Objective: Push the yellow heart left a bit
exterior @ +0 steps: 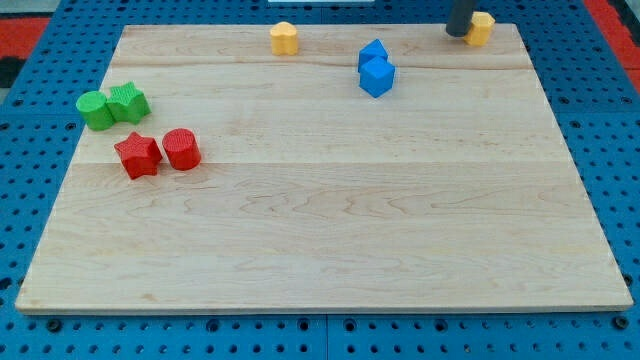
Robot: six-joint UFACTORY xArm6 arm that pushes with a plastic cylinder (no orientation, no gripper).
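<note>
Sitting just left of the corner yellow block (483, 28), our tip (459, 34) cannot shove it leftward — we must go round. No claw here — a bare rod, holding nothing.

At the view's top right of the table (330, 250), my tip (459, 35) is just left of the corner yellow block (484, 28). The other yellow block (284, 38) sits top middle, with the upper blue block (372, 53) touching the lower blue block (377, 78) between them. Far left, the green cylinder (95, 111) and green star (129, 102) touch, above the red star (137, 155) and red cylinder (182, 149).
</note>
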